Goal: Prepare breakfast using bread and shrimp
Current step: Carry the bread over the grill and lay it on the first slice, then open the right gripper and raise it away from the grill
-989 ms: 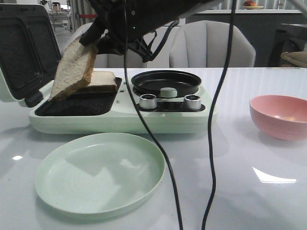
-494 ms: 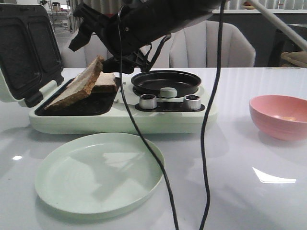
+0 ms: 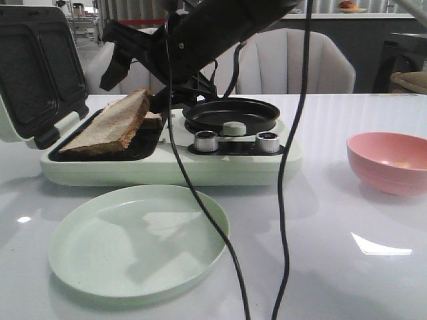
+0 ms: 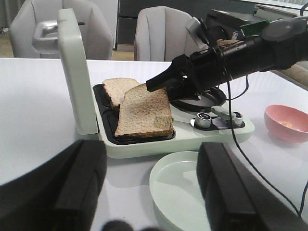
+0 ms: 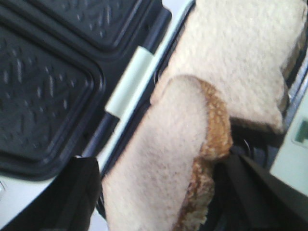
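Observation:
Two slices of bread lie in the open sandwich maker [image 3: 167, 168]. The upper slice [image 3: 110, 127] [image 4: 144, 113] [image 5: 163, 159] rests tilted, its back edge leaning against a finger of my right gripper. My right gripper [image 3: 133, 90] [image 4: 159, 89] [image 5: 159, 202] hovers open just over the back edge of the upper slice, a finger on each side. A small orange bit, the shrimp [image 3: 402, 165] [image 4: 288, 124], lies in the pink bowl [image 3: 373, 175]. My left gripper [image 4: 151, 192] hangs open and empty above the table near the green plate [image 4: 178, 192].
The maker's lid [image 3: 33, 67] stands up at the left. A round black pan [image 3: 230, 113] and two knobs sit on its right half. The green plate [image 3: 140, 240] lies in front of it. Black cables [image 3: 287, 200] hang down across the middle.
The right gripper lowered the upright slice, let it go and opened. The slice has dropped to lean against a finger of the gripper, and settled a bit flatter since half a second ago.

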`<state>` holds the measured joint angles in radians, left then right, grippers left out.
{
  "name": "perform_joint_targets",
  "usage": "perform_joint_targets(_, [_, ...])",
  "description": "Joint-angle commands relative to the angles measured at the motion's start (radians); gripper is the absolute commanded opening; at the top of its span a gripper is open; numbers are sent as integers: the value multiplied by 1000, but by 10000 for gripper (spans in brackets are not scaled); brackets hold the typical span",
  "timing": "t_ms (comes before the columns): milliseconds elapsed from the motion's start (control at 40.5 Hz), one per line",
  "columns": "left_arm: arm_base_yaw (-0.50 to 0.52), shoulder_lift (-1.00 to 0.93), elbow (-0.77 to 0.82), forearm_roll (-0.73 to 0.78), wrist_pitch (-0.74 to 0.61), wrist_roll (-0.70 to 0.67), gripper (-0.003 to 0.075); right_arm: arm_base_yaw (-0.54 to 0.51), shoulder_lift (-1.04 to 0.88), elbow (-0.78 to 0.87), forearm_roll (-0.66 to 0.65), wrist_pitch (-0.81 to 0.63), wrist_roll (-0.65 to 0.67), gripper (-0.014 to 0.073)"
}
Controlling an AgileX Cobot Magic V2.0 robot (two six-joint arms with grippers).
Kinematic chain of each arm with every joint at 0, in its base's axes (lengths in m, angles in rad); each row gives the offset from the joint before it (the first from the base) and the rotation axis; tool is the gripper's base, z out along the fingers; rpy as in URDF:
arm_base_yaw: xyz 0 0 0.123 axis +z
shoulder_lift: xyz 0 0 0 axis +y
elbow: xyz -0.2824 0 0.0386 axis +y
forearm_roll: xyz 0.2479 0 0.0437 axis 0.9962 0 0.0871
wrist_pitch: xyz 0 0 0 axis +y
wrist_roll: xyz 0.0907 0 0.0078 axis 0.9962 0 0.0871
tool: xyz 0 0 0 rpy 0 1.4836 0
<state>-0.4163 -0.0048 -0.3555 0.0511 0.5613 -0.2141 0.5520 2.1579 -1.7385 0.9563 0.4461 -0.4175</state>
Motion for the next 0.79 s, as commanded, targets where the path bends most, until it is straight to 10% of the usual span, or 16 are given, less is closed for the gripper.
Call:
perform_joint_targets(0, [-2,-21,-29,1,-86,-10,456,-3,-88,-54,-165,32,104,594])
perform_joint_targets(297, [-2,-21,-29,1,-86,-10,456,5,-120,-154,-630,103,465,594])
perform_joint_targets(766, [-2,-21,-29,1,-86,-10,456,5,-232,-287,-1101,403,630,594])
